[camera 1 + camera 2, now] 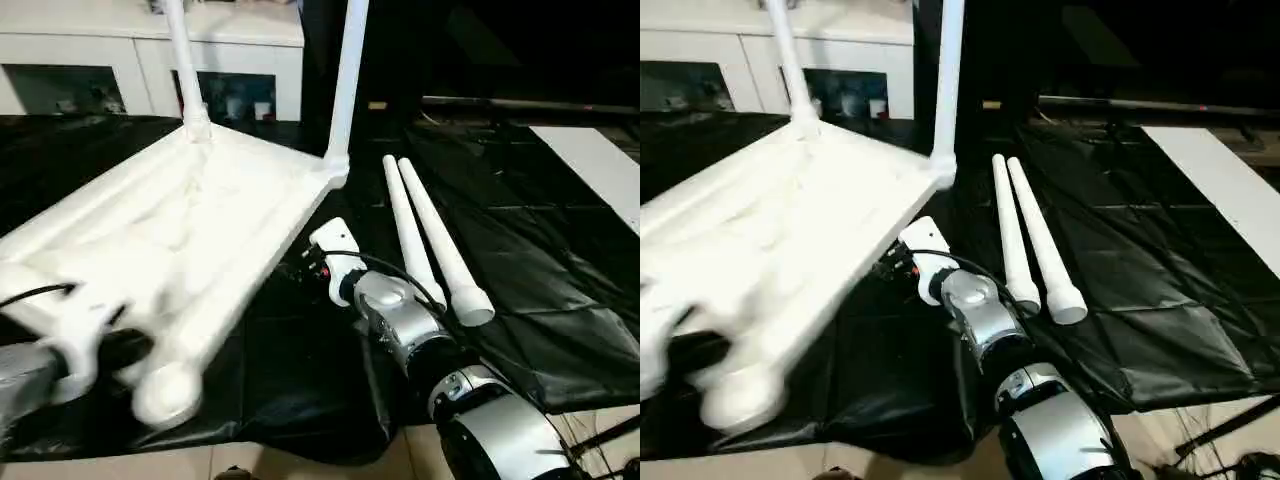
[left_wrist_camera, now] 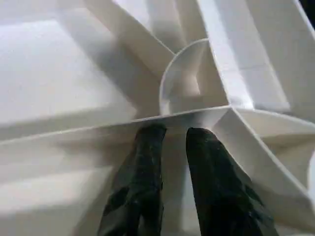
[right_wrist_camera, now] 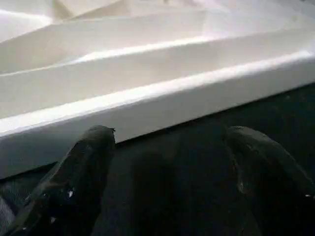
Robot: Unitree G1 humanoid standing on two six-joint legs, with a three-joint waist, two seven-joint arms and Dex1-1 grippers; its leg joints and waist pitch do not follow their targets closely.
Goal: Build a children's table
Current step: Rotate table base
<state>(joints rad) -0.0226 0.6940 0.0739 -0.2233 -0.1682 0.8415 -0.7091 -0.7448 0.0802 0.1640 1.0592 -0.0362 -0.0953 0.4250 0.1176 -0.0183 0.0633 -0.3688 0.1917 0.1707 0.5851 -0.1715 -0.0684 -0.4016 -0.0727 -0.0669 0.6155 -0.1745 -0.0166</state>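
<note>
right arm [image 1: 420, 335]: silver jointed segments, black bands | white wrist block, black cable | fingers [image 3: 78, 172]: 2, black

The 2 head views look forward and down at the tabletop [image 1: 190, 230] on the black sheet [image 1: 520, 280]. Each wrist camera looks along its own fingers, very close to the same tabletop, which all 4 views share.

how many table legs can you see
4: two legs stand upright in the tabletop's far corner sockets; two lie side by side on the black sheet to its right.
</note>
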